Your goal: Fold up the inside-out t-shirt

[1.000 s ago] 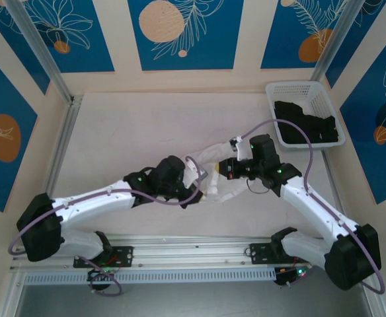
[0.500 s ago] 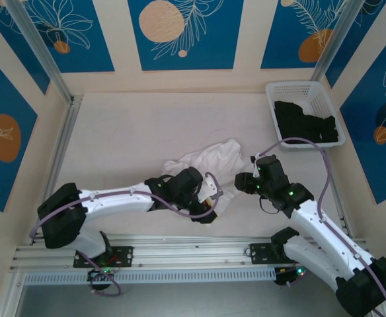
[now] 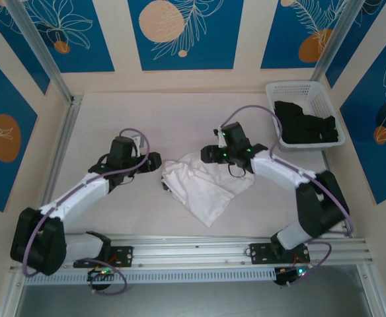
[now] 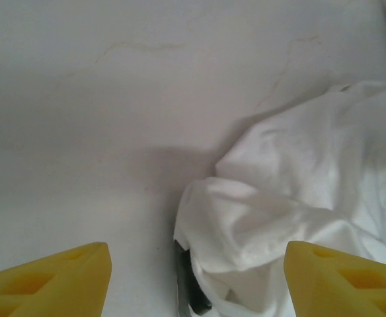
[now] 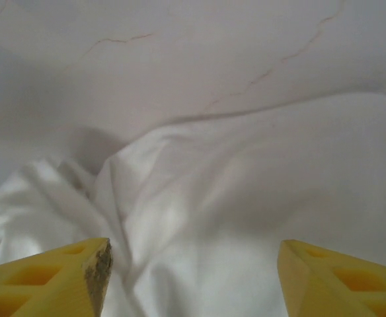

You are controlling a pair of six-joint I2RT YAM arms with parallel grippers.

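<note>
Both arms have swung apart; the t-shirt (image 3: 207,188) lies crumpled on the table (image 3: 114,115). The left hand (image 3: 156,162) and right hand (image 3: 208,153) gape empty. Flattening stage, I judge; the next move needs corner grips.

Cut off, hidden
Ahead of the left end effector (image 4: 196,249), the t-shirt (image 4: 299,198) runs past the picture's right edge; a dark thing (image 4: 192,295) under its fold cannot be identified.

So the desk (image 3: 180,119) is a pale slab with faint veins. A crumpled white t-shirt (image 3: 206,185) lies just right of frame centre, and a white basket (image 3: 297,86) sits in the upper right corner, well apart from it.
</note>
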